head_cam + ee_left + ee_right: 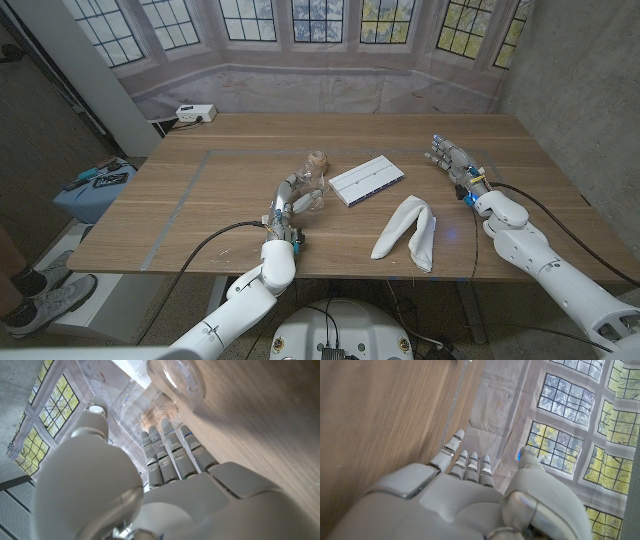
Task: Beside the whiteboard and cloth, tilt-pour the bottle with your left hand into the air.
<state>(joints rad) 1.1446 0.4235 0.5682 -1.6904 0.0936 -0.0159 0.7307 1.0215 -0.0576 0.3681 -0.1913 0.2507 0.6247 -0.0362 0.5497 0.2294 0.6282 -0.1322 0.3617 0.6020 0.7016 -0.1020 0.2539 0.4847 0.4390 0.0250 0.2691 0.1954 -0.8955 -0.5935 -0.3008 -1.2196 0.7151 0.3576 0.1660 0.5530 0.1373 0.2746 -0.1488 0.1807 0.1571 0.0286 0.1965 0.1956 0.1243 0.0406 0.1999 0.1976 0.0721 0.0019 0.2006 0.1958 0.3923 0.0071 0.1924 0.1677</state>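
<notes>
A clear bottle (313, 187) with a brownish cap (318, 158) stands on the table left of the whiteboard (367, 180). My left hand (289, 203) is close against the bottle's near left side with its fingers curled. In the left wrist view the bottle (176, 377) sits between my thumb and curled fingers (170, 455); I cannot tell whether they touch it. A white cloth (408, 232) lies folded in front of the whiteboard, to its right. My right hand (450, 160) stands at the right side of the table with its fingers spread and nothing in it.
A white power strip (195, 113) lies at the table's (230, 150) back left corner. Grey tape lines (180, 205) run over the left half of the wood. Off the left edge are a blue case (95, 190) and a person's shoe (40, 295).
</notes>
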